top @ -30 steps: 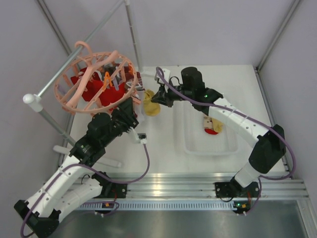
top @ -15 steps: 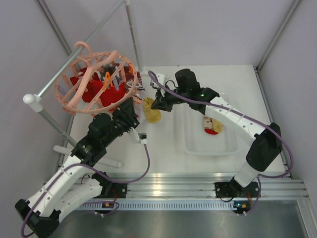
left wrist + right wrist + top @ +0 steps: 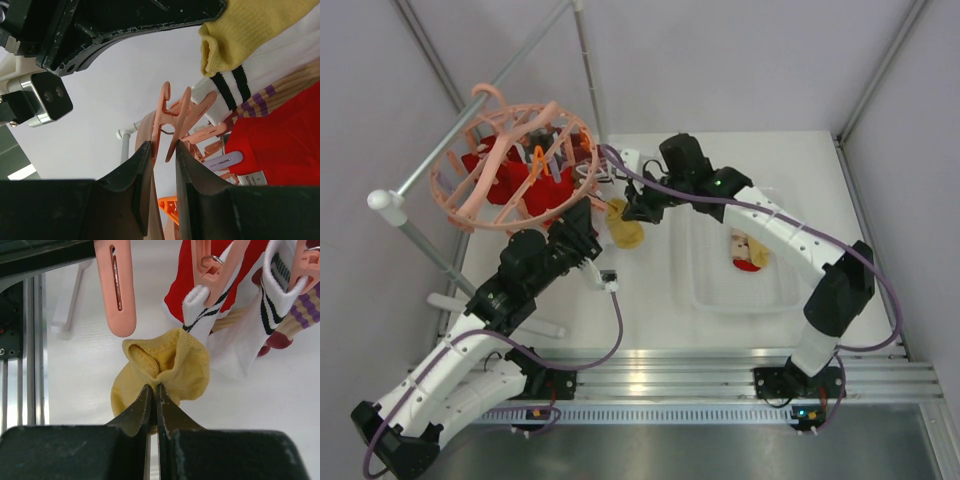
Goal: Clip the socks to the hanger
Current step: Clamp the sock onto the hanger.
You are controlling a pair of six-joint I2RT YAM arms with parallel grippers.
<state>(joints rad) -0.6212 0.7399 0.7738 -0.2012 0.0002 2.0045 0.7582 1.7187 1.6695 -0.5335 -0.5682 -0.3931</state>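
The right arm has barely moved since the earlier frame, still holding the mustard sock (image 3: 626, 231) beside the rim of the hanger (image 3: 470, 190). The right end effector (image 3: 154, 390) is pinched fully together on a fold of this soft, ribbed knit, and the open cuff bunches into a rounded pouch above the black fingertips. The sock hangs above the white bench (image 3: 650, 290), just below a smooth, rounded peach clip (image 3: 120, 290).

The hanger is a round cage of glossy peach-pink plastic rings and spokes, hooked on a grey metal rail (image 3: 450, 150). Hanging from it are red socks (image 3: 510, 180) and white socks with black stripes (image 3: 235, 350), clipped by their cuffs.

The left end effector (image 3: 162, 150) is narrowed on the tails of a spring clip (image 3: 175, 115), whose two thin arms splay into a V above a small wire ring.

A red-and-beige sock (image 3: 748, 252) lies crumpled in the clear, shallow plastic tray.
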